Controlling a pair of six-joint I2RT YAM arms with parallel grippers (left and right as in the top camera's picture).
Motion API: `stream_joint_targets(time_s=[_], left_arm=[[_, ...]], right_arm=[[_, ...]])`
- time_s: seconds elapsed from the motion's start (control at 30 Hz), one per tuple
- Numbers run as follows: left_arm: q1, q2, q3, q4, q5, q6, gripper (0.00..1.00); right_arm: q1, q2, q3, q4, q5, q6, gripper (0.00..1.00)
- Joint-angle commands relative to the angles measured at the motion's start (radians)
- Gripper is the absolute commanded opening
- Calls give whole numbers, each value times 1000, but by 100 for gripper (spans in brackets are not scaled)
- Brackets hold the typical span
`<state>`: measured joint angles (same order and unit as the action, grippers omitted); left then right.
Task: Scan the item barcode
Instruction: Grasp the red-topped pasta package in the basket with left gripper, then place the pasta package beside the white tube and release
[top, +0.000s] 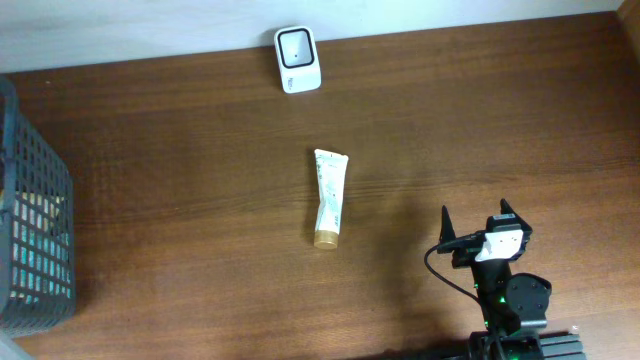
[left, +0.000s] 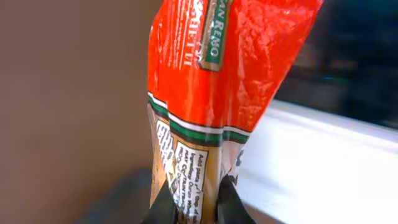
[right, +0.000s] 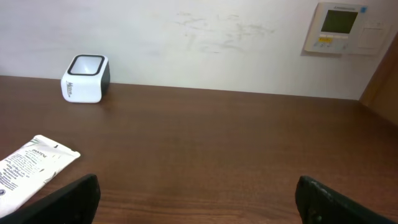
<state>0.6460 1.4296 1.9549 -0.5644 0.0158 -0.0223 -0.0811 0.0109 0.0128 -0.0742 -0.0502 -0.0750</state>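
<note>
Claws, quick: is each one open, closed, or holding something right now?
Left claw: closed on a red printed packet.
Right claw: open, holding nothing.

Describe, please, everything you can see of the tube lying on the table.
The tube is a white, plastic-looking squeeze tube with green print and a tan cap. It lies flat on the brown wooden table, its flat crimped end toward the scanner and its cap toward the robot's side. Only the table touches it.
</note>
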Motion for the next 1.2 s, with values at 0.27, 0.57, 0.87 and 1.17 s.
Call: stream_joint_targets(time_s=[0.27, 0.57, 0.87, 1.17], left_arm=[[-763, 257, 25, -613, 106, -188, 0], [-1052, 817, 24, -570, 29, -394, 0], [-1124, 852, 127, -572, 46, -386, 100], [-743, 613, 867, -1039, -266, -222, 99]], right_arm=[[-4, -7, -7, -1, -1, 4, 99], [-4, -7, -7, -1, -1, 4, 99], [-4, -7, -7, -1, -1, 4, 99], [-4, -7, -7, -1, -1, 4, 99]])
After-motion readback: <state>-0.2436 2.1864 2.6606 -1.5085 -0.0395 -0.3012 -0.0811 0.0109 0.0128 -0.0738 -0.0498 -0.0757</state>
